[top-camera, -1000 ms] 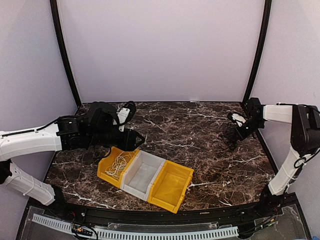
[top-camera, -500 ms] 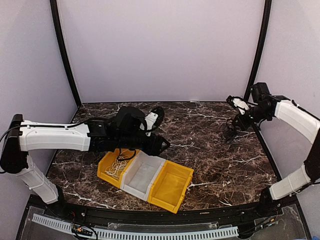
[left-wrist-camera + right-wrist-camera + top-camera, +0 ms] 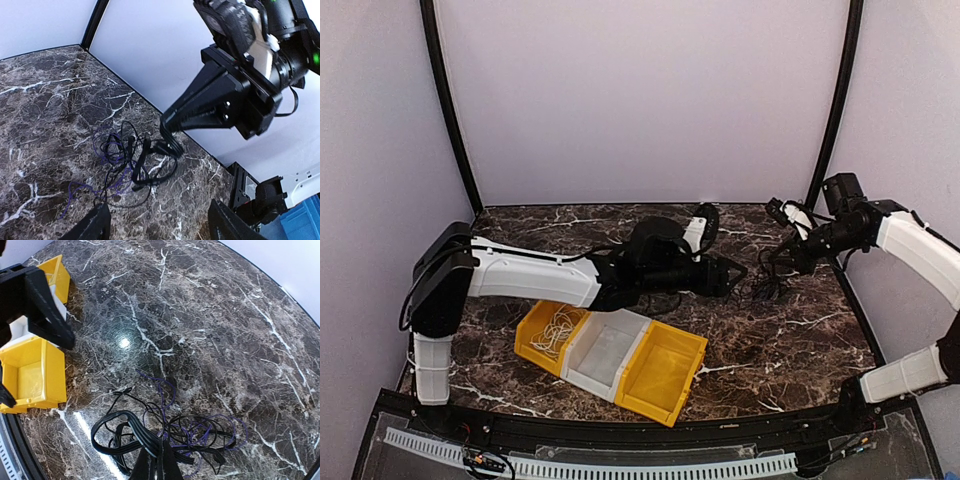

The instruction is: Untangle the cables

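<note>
Black cables (image 3: 125, 432) and a thin purple cord (image 3: 197, 432) form one loose, looping tangle. It hangs above the dark marble tabletop (image 3: 790, 345), right of centre in the top view. Its near strands are pinched in the closed right gripper (image 3: 159, 462). A thin white cable (image 3: 556, 328) lies coiled in the leftmost yellow bin (image 3: 526, 345), lower left of centre.

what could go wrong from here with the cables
1. The right fingers pinch the cables in one bunch, with loops hanging above the table. Pulling may tighten the knot rather than loosen it.
2. The open left fingers face the same clump, close to the right fingers. They may grab several strands at once or bump them.
</note>
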Motion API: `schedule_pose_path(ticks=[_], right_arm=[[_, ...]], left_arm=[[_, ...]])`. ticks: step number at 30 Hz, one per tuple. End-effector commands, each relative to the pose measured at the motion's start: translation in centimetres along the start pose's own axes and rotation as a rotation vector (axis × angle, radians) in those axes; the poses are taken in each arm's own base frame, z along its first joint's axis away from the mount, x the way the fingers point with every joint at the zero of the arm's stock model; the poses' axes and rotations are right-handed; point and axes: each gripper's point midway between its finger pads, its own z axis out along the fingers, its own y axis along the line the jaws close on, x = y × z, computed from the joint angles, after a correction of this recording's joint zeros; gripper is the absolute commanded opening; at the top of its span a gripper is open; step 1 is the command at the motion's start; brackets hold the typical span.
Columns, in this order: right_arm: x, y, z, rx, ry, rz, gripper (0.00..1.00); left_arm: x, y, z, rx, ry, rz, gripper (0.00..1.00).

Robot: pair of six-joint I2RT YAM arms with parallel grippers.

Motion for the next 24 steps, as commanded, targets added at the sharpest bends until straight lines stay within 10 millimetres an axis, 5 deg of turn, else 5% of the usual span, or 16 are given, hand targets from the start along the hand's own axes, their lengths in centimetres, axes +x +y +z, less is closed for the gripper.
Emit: schedule_pose_path(ticks=[1, 12, 19, 24], right_arm=[[-0.5, 1.6, 0.7, -0.104, -0.056, -0.004, 0.0], [-0.3, 2.2, 1.0, -0.137, -0.064, -0.01, 0.0], [0.2, 2.0, 1.6, -0.131, -0.067, -0.01, 0.01], [1.4, 0.4, 3.5, -0.066, -0.061, 0.016, 0.56]], left_arm=[[-3.2, -2.1, 1.8, 0.104, -0.104, -0.091, 0.69], [-2.7, -1.1, 6.0, 0.135, -0.093, -0.197, 0.55], [-2.5, -0.5, 6.6, 0.158, -0.084, -0.235, 0.15], [-2.6, -0.5, 6.4, 0.16, -0.079, -0.231, 0.01]])
